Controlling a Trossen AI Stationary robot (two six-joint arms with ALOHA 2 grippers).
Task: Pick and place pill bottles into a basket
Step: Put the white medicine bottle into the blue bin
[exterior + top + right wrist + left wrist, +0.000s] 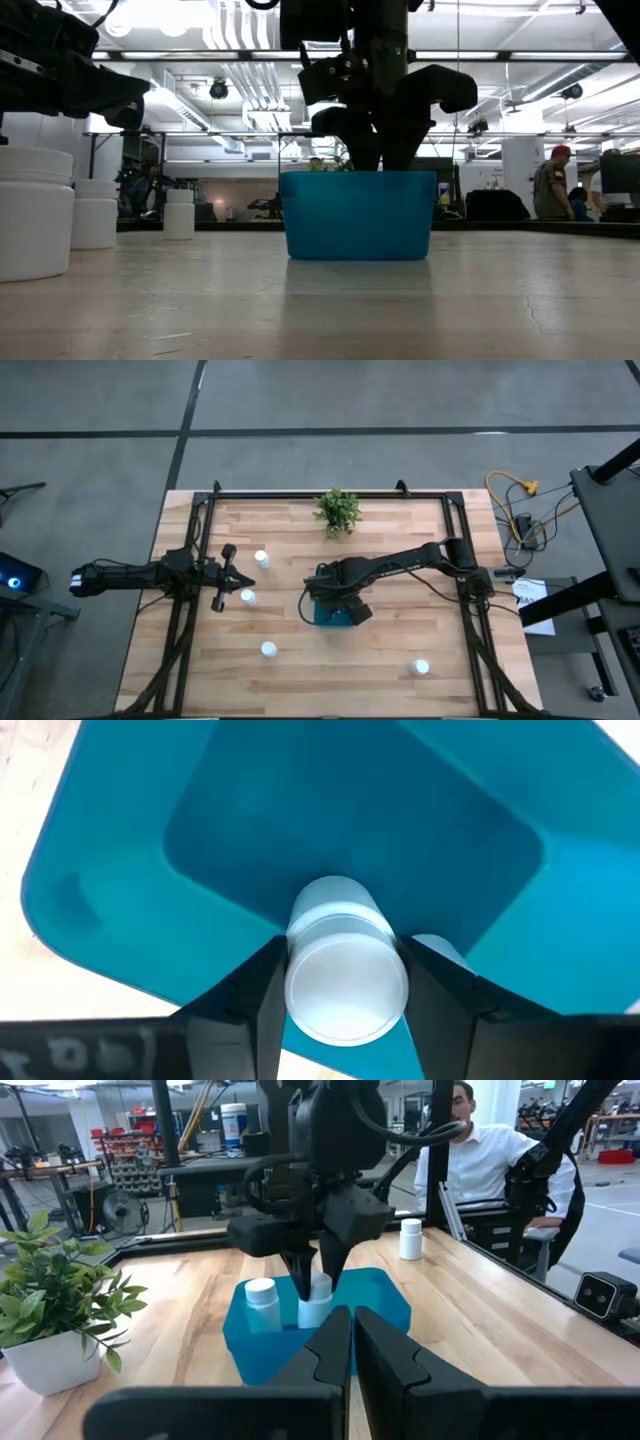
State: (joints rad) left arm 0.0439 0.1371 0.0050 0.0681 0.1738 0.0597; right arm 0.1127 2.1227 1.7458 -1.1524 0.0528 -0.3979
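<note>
Right arm (400, 568) over the basket (330, 615), blocking entry from above; open tabletop (340, 670) around the loose bottles (268, 650).

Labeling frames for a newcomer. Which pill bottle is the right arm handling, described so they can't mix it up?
Find the teal basket in the middle of the table, below the small potted plant. The right gripper reaches down into it, shut on a white pill bottle. Unlike the four bottles standing loose on the wood, and the second bottle in the basket, it sits between dark fingers.
</note>
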